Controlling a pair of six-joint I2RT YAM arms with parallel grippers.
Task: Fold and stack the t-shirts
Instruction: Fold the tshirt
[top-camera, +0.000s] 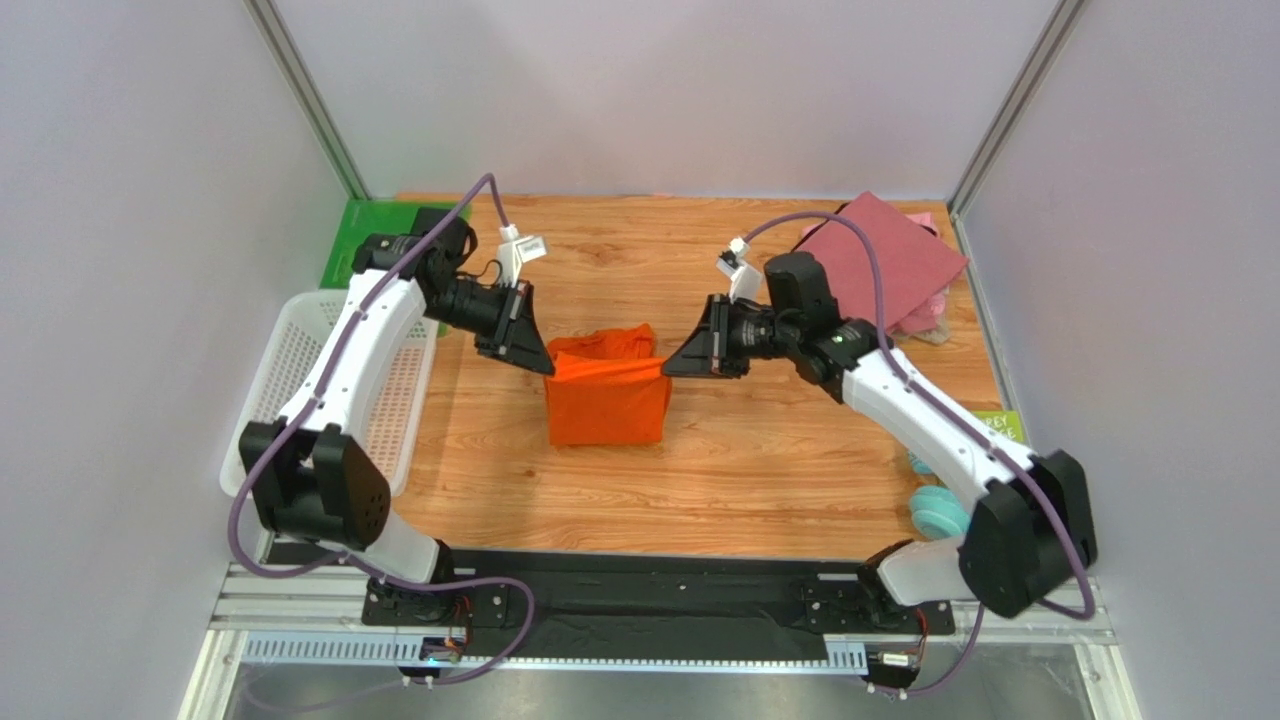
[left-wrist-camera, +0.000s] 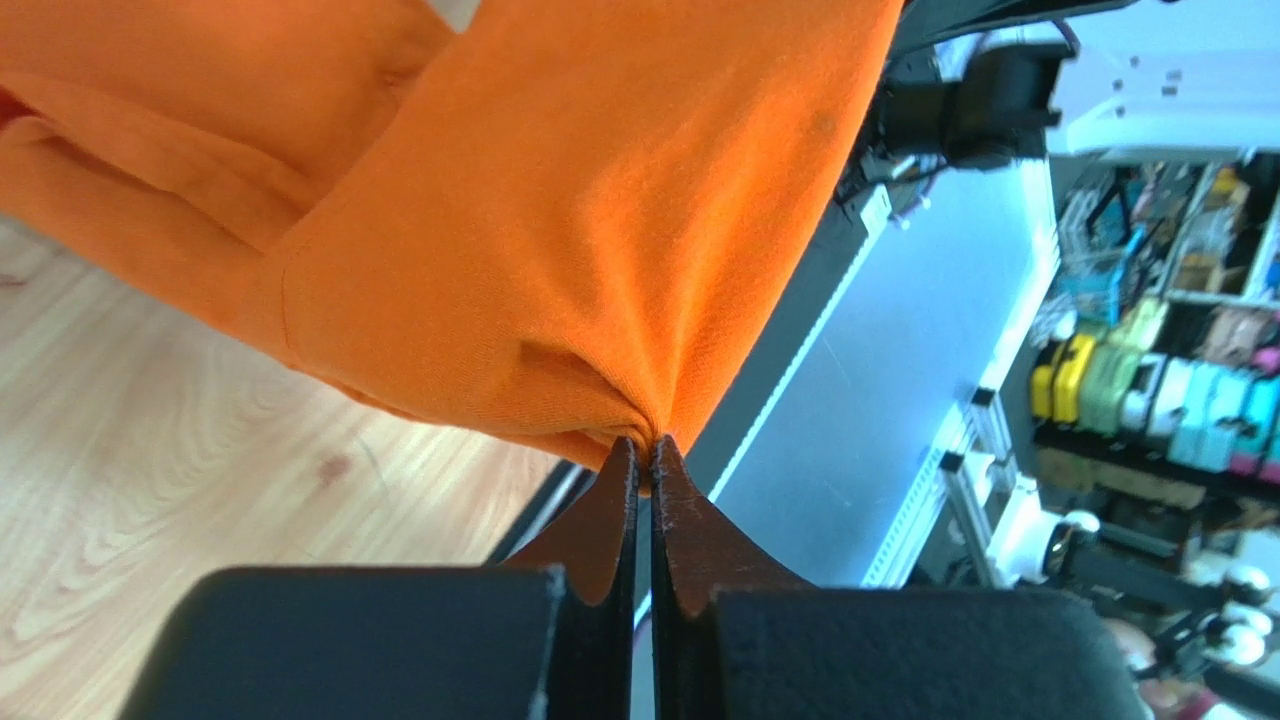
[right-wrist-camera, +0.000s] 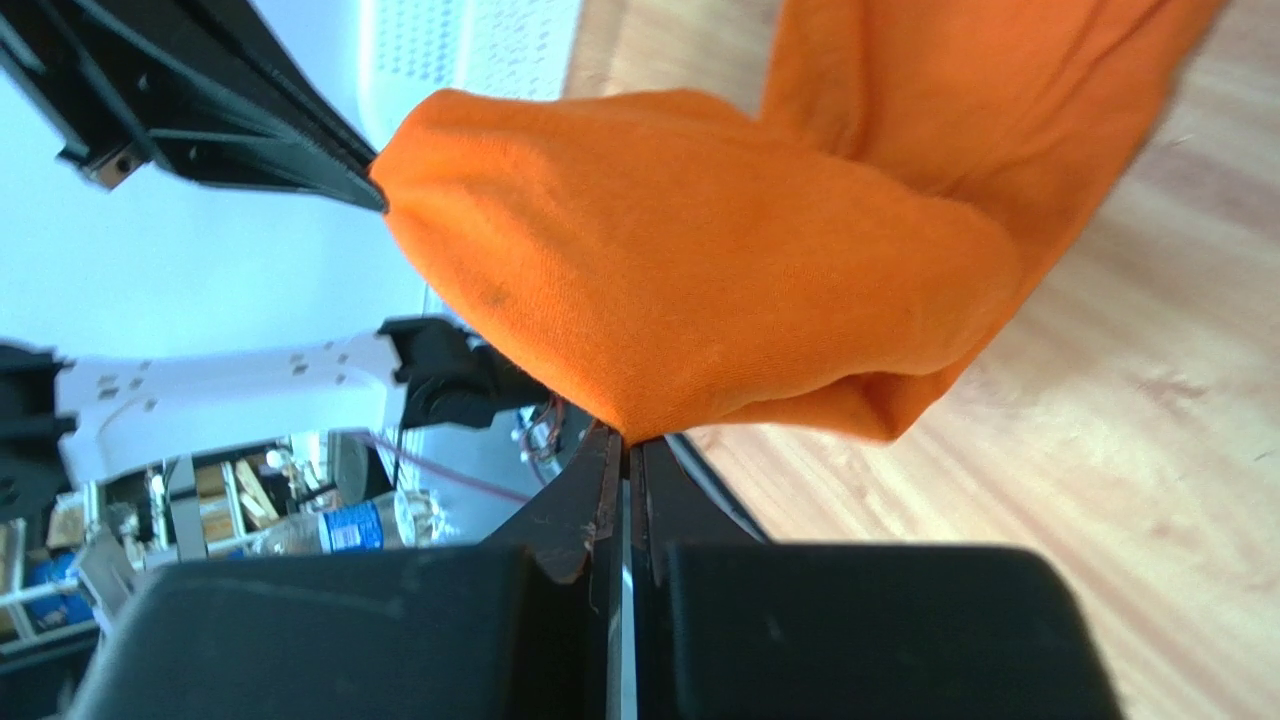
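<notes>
At the tips of the left jaws a small pinch of the orange shirt (left-wrist-camera: 601, 225) is clamped. The cloth puckers right where the two tips meet, with very little fabric past them. The right jaws are closed the same way on the opposite upper corner, again on a thin bite of edge. Between the two arms the shirt hangs as a doubled panel, its top edge lifted and its lower part apparently resting on the counter (top-camera: 751, 465) near the middle.

The shallow grip looks like the main risk. A pull apart to tauten the cloth could drag a corner out of either pinch, and the panel would slump into a heap. If one arm leads the other, the fold line will likely skew and the layers slide out of register. The loose bunch along the far top edge may tuck under on laying down, leaving a lump.

Farther out, the maroon shirt (top-camera: 887, 255) and pink shirt (top-camera: 932, 312) lie at the far right corner, well apart from the orange one — carrying it there on such thin bites invites a drop. The basket (top-camera: 301, 375) sits just beside the left arm, and a wide elbow swing could knock it.
</notes>
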